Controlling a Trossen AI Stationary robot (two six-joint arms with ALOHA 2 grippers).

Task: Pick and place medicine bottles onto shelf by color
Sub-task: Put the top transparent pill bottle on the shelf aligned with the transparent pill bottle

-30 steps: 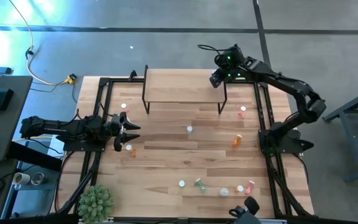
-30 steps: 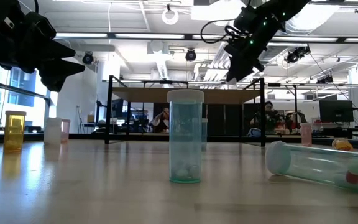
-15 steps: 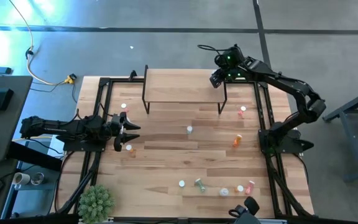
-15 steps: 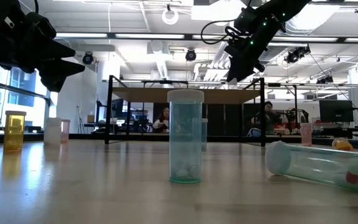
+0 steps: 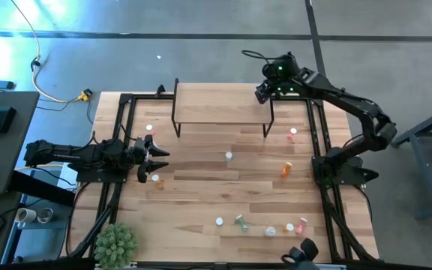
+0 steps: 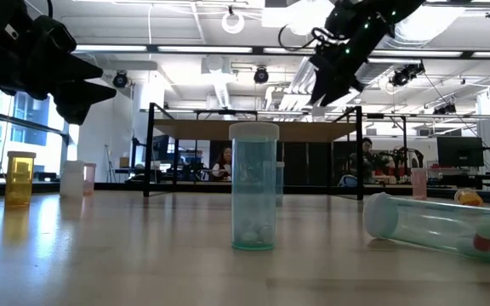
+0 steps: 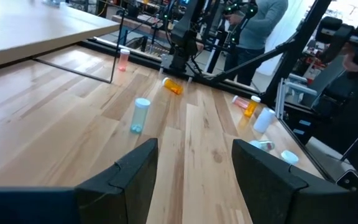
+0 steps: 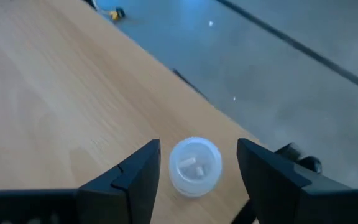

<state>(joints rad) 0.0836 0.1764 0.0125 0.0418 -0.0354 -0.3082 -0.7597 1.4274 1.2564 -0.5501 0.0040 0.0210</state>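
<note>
The right gripper [image 5: 262, 93] hangs raised at the far right with fingers spread, while the left gripper [image 5: 158, 164] hovers above the table, seemingly parted, near the left edge.

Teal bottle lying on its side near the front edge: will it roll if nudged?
Probably. The teal bottle is a smooth cylinder lying flat on bare table, so a sideways push likely rolls it. It looks nearly empty, so probably light and easily knocked away.

Blk arms [image 5: 336, 97] (green LED, prob.)
</note>
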